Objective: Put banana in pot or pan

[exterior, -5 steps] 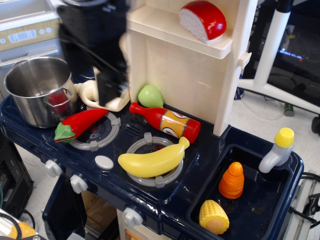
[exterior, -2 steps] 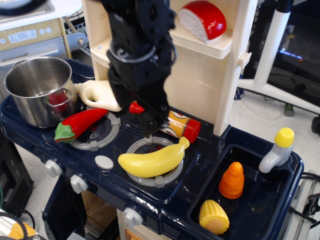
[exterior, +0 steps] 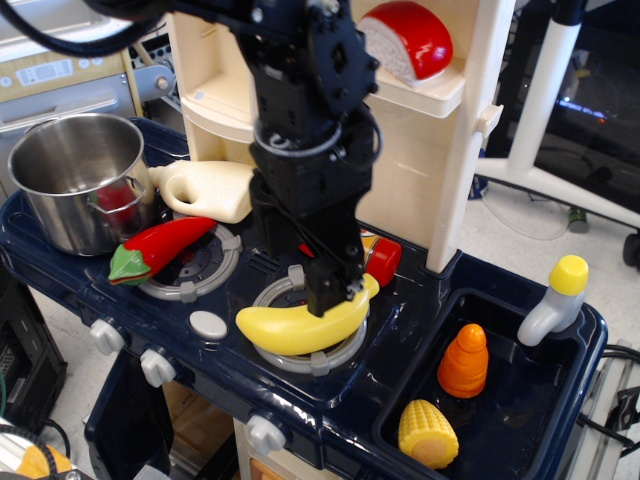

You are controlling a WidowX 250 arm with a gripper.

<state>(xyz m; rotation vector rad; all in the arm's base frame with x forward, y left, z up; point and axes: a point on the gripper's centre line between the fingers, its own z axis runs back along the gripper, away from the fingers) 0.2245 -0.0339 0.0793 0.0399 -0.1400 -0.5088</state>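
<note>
The yellow banana (exterior: 290, 325) lies on the front right burner ring of the toy stove. My black gripper (exterior: 330, 295) hangs straight down over the banana's right half. One finger (exterior: 324, 290) overlaps the banana's upper side, so the jaws look open around it. The shiny steel pot (exterior: 60, 215) stands at the far left of the stove, well apart from the gripper. A red reflection shows on its outer side.
A red chili pepper (exterior: 160, 245) lies on the left burner beside the pot. A cream jug (exterior: 210, 190) lies behind it. The red ketchup bottle (exterior: 383, 260) is mostly hidden behind my arm. The sink (exterior: 520, 420) at right holds a corn cob (exterior: 428, 433) and an orange piece (exterior: 463, 360).
My arm has swung in from the back left and come down to the right. The gripper has moved from above the ketchup bottle onto the banana. The banana has not moved.
</note>
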